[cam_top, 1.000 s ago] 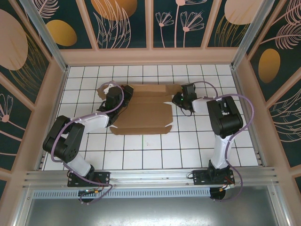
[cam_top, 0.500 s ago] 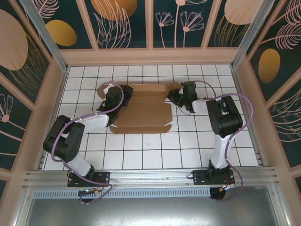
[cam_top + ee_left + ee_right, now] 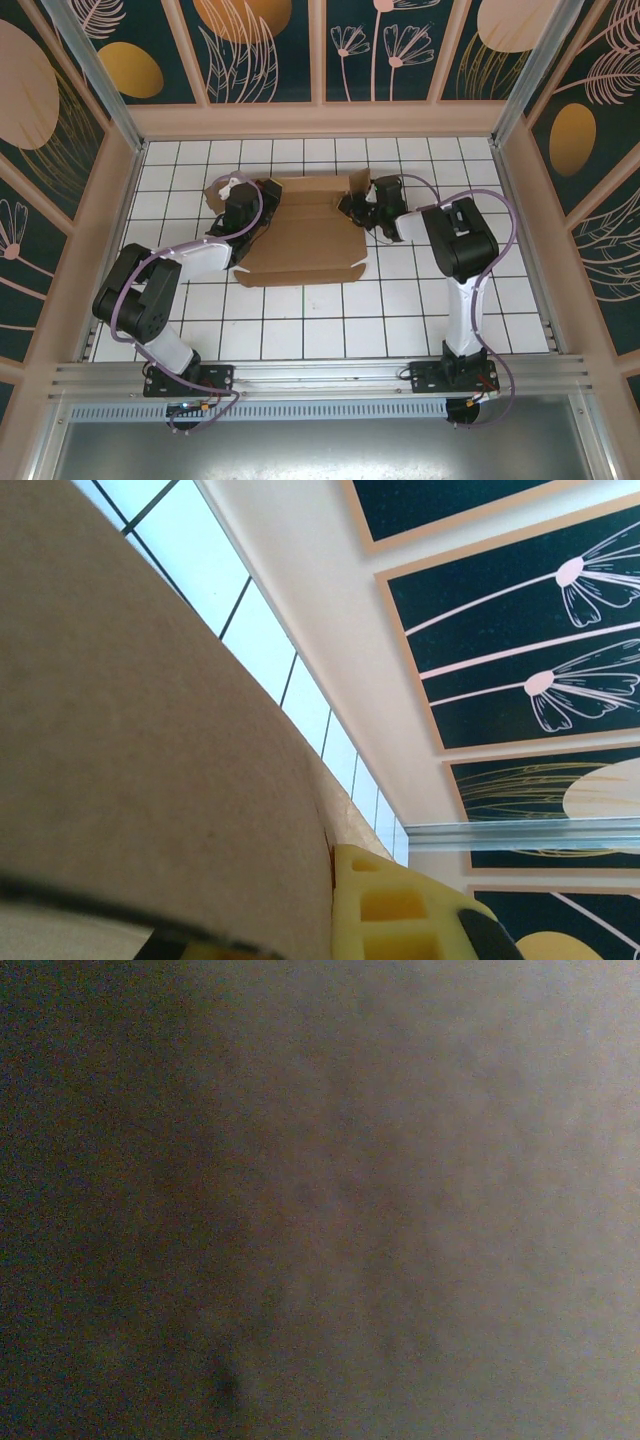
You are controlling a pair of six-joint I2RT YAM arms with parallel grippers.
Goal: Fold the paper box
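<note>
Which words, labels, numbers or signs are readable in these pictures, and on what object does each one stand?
None can be read.
The paper box is plain brown cardboard with no print visible.
The wall panels carry only flower and leaf drawings, no letters.
The right wrist view is too blurred to give any text.

left tool (image 3: 265,194) clamped; right tool (image 3: 352,208) pointing left; both arms stretched forward.

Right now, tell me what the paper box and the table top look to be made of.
Paper box: plain brown cardboard by the look, matte and unprinted, with pressed creases and cut flaps. Table top: smooth white squares split by thin dark lines, so tile or a printed sheet; the pictures cannot settle which.
</note>
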